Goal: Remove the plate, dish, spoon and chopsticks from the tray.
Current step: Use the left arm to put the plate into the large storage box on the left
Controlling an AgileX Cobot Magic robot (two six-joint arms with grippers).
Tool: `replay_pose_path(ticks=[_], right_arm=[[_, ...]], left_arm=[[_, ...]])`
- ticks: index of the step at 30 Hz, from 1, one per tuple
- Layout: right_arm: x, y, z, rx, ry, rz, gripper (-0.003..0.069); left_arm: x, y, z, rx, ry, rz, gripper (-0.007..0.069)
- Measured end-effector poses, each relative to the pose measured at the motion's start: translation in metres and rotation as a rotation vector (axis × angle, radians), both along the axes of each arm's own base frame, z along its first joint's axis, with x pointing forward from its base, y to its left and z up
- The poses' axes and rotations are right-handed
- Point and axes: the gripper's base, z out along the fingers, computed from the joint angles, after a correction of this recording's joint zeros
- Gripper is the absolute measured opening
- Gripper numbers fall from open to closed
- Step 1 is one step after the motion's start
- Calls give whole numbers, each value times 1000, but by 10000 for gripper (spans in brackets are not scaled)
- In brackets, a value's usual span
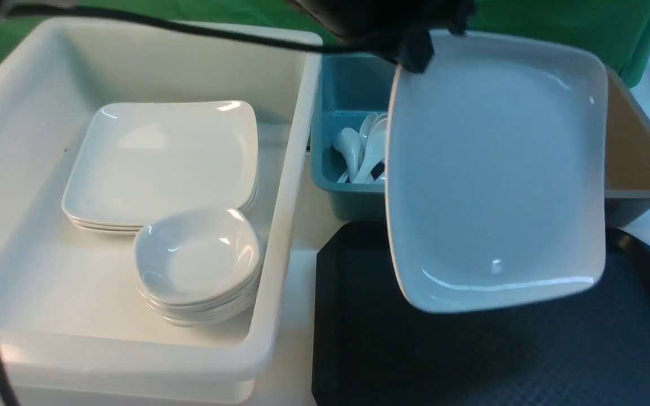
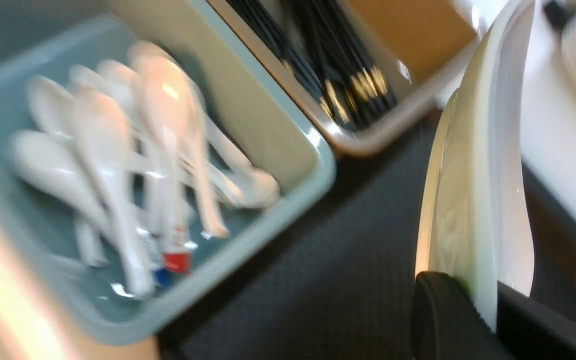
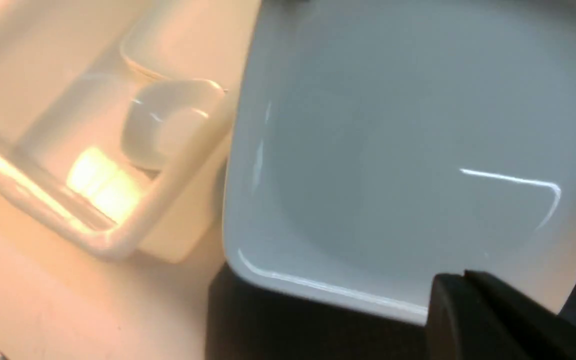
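The large white plate [image 1: 494, 169] hangs tilted above the black tray [image 1: 471, 361]. My left gripper [image 2: 488, 305] is shut on its rim, seen edge-on in the left wrist view, and grips its far left corner [image 1: 412, 51] in the front view. My right gripper [image 3: 460, 280] is shut with nothing in it, close by the plate's [image 3: 393, 150] near edge. Small white dishes [image 1: 198, 259] are stacked in the white tub. Several white spoons [image 1: 364, 146] lie in the blue bin. Black chopsticks [image 2: 338, 65] lie in the brown bin.
A white tub [image 1: 297, 169] on the left holds stacked square plates [image 1: 161, 163] behind the dishes. The blue bin [image 1: 342, 197] and brown bin [image 1: 641, 163] stand behind the tray. A black cable [image 1: 133, 20] runs across the top left.
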Motion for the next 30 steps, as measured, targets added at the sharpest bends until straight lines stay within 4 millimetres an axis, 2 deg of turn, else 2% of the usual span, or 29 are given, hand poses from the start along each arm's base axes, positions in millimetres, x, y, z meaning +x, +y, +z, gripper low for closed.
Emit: replay_pose_path(ticks=[1,3,7,8,12,14,17,19,20,21,24,25,26,30], right_arm=[[4,1,2,0,0,7,28],[14,6,7,1,-1,34,28],[31,29,20,2,-14,142,28],[35,34,21,-1,-17,161,28],[57,76,27,-27,-4,270,28],[62,86,27,-40,-4,289,28],[77,118,25,-77,-16,321,28],[83,133,25,-85,-39,333,28],[84,134,25,-83,-42,330,28],[90,143,24,-78,-59,335,28],[100,158,22,-62,-88,338,28],[106,164,21,-54,-99,336,28],[107,164,20,-53,-100,335,28],[130,180,12,-45,-113,321,27]], left_arm=[[1,7,4,-13,-5,17,32],[7,39,19,-56,-23,91,32],[18,94,36,-121,-44,224,32],[20,103,38,-129,-46,243,32],[31,163,39,-191,-32,381,32],[34,176,35,-203,-25,412,32],[38,217,17,-266,2,537,32],[38,242,2,-313,1,621,33],[38,245,0,-320,4,630,33],[37,259,-11,-357,1,682,33],[34,280,-35,-420,-2,775,33],[33,288,-51,-438,6,819,33],[33,289,-50,-446,-3,826,33],[28,304,-106,-465,16,1011,33]])
